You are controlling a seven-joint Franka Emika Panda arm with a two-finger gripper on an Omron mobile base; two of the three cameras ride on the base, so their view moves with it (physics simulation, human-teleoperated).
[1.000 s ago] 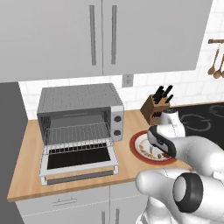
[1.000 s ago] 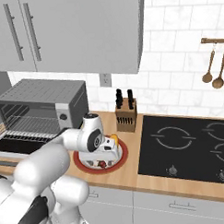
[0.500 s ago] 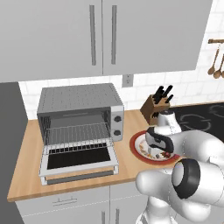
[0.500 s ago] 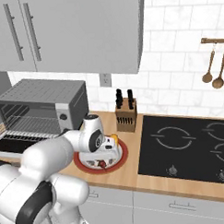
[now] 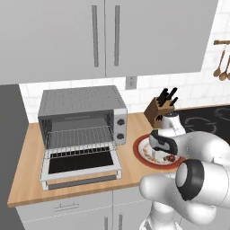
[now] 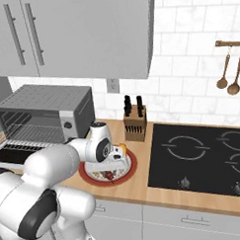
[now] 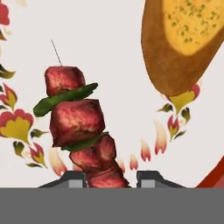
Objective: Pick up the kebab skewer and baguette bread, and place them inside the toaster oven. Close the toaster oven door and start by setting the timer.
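Evenly bright, flat rendered light, soft faint shadows under the toaster oven [image 5: 83, 117] on the worktop [image 5: 27, 166], no glare, sharp base views, close-up slightly soft.

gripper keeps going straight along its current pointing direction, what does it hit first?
Likely the kebab skewer: its lower meat chunks sit between the gripper fingertips, with the plate right beneath. Depth is unclear.

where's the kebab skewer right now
The kebab skewer lies on the red-rimmed plate, right of the toaster oven. In the hand view its near end sits between the fingers, with the baguette bread beside it.
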